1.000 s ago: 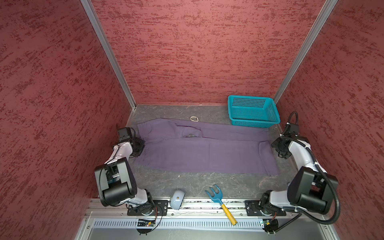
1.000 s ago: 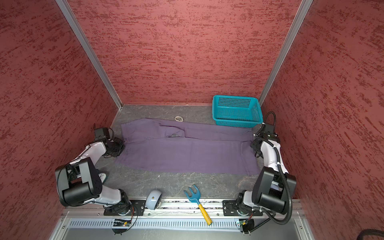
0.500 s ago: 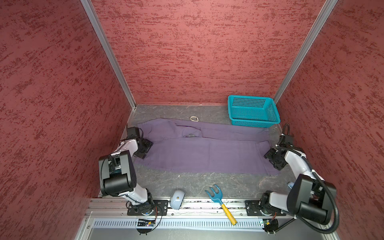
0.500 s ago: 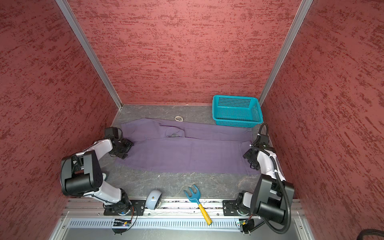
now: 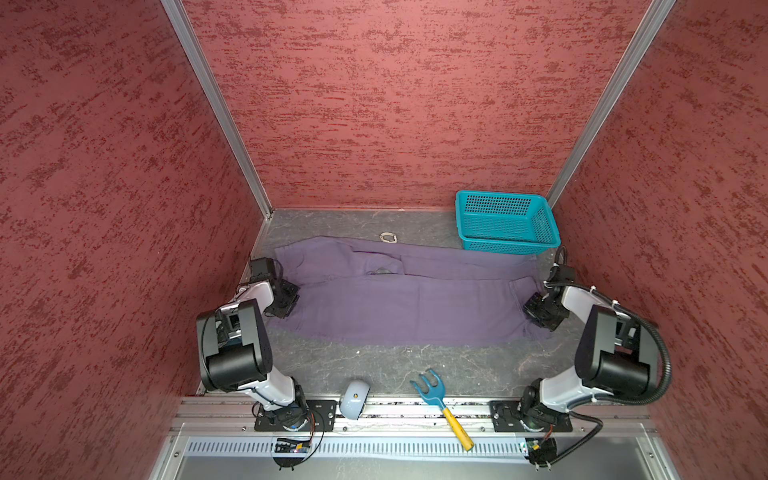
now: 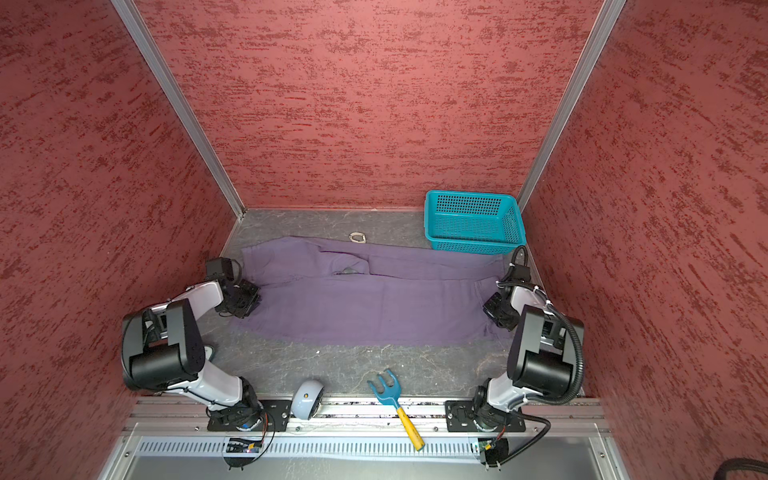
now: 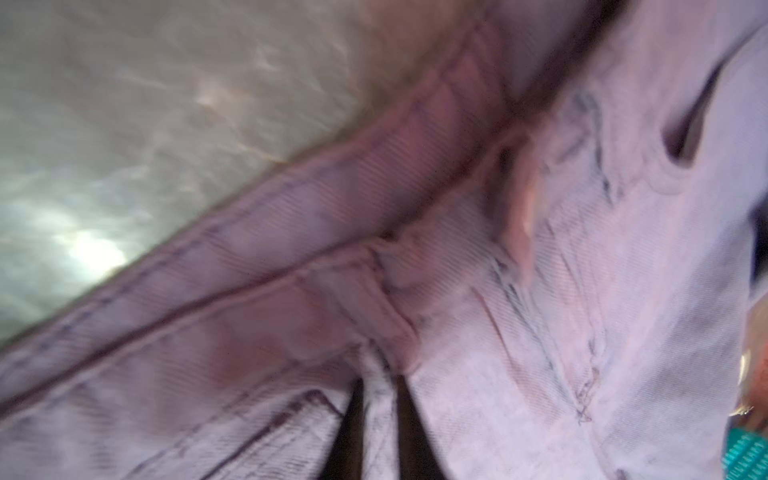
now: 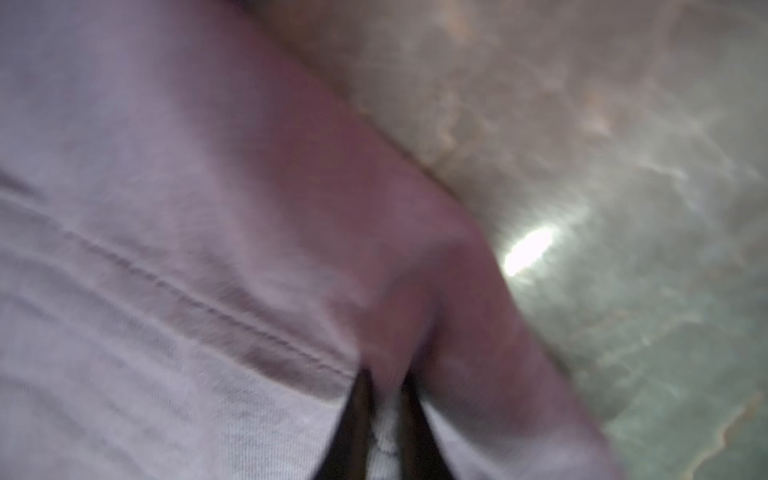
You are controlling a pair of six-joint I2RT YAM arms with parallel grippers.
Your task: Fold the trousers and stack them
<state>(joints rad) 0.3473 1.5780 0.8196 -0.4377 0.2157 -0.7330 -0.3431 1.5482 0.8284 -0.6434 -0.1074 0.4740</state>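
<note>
The trousers (image 5: 407, 299), soft lavender twill with stitched seams, lay flat lengthwise across the grey marbled table (image 5: 374, 365). Their waist was at the left and their hems at the right, just in front of the teal mesh basket (image 5: 505, 245). The left gripper (image 7: 379, 380) pinched cloth beside the waistband. The right gripper (image 8: 387, 374) pinched a fold near the hem. Both pairs of black fingers were nearly pressed together.

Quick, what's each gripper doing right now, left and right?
Left gripper: shut, pinching the trousers at the waistband end.
Right gripper: shut, pinching the trousers at the leg-hem end.
</note>
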